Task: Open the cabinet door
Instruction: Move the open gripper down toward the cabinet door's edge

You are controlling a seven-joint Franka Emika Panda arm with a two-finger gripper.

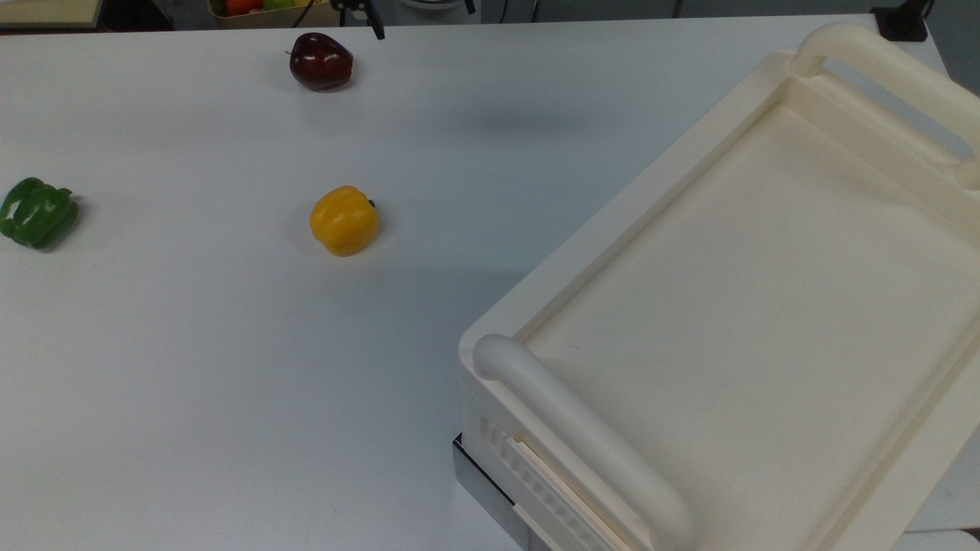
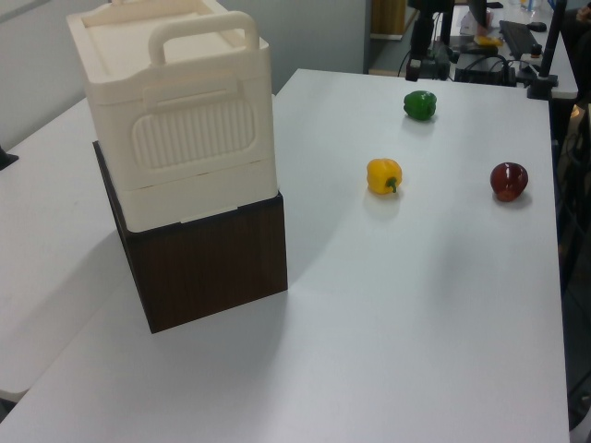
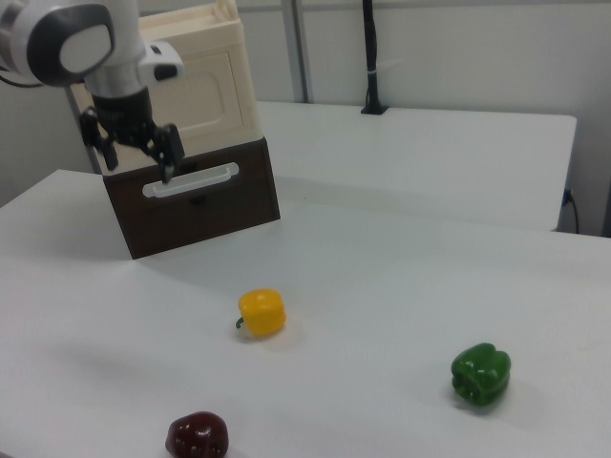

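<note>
In the right view the cream cabinet point(image 3: 181, 57) stands on a dark brown base point(image 3: 205, 205) at the back left. Its door point(image 3: 196, 81), a cream panel with a recessed frame, lies flush with the front and is shut. My gripper point(image 3: 136, 162) hangs open in front of the cabinet's left side in the right view, level with the top of the brown base, holding nothing. A dark fingertip point(image 1: 377, 29) pokes in at the top view's upper edge. From above, the cabinet's tray-like top point(image 1: 766, 306) and its bar handles point(image 1: 582, 444) show. The left view has the cabinet point(image 2: 175, 120) side-on.
A yellow pepper point(image 1: 344, 220), a green pepper point(image 1: 37, 212) and a dark red apple point(image 1: 321, 61) lie spread over the white table point(image 1: 230, 367). A white bar handle point(image 3: 191, 179) sits on the brown base's front. A black post point(image 3: 370, 57) stands at the far table edge.
</note>
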